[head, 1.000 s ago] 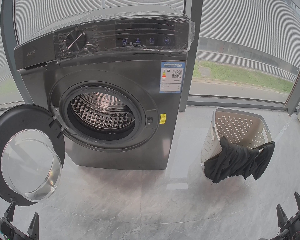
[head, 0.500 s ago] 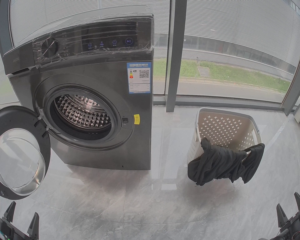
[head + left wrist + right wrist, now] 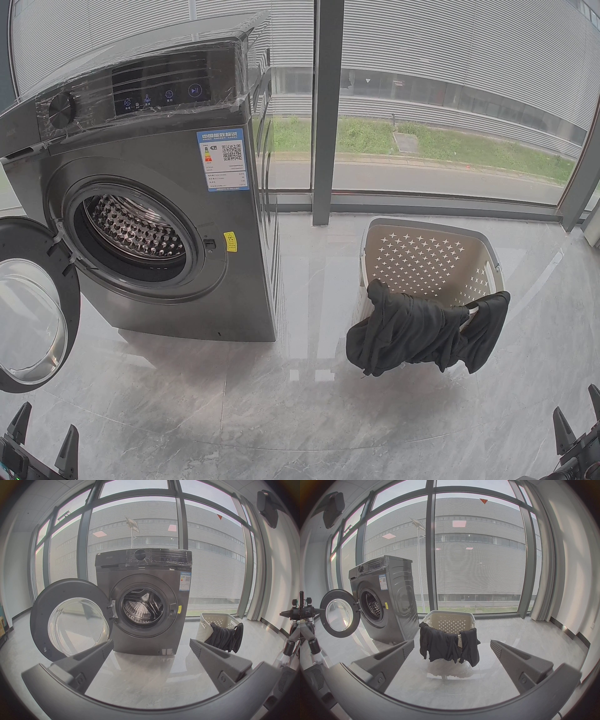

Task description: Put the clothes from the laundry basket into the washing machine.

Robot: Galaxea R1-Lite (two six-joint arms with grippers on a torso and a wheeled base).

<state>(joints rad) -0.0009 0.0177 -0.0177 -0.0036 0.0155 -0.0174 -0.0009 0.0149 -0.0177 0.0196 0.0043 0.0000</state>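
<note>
Our left gripper (image 3: 47, 420) and right gripper (image 3: 575, 403) sit low, fingers apart, empty; the clothes (image 3: 412, 334) drape over the near rim of the basket (image 3: 431, 223) at 1 o'clock. A pull on cloth hooked over that rim could tip the basket, we judge, and the washer (image 3: 240, 262) at 11 o'clock has its door (image 3: 37, 240) open at 9 o'clock, which may block our left gripper

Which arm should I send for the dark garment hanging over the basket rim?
Right. The laundry basket and dark garment sit on the robot's right, ahead of the open right hand; the open left hand is by the washing machine door, farther away.
</note>
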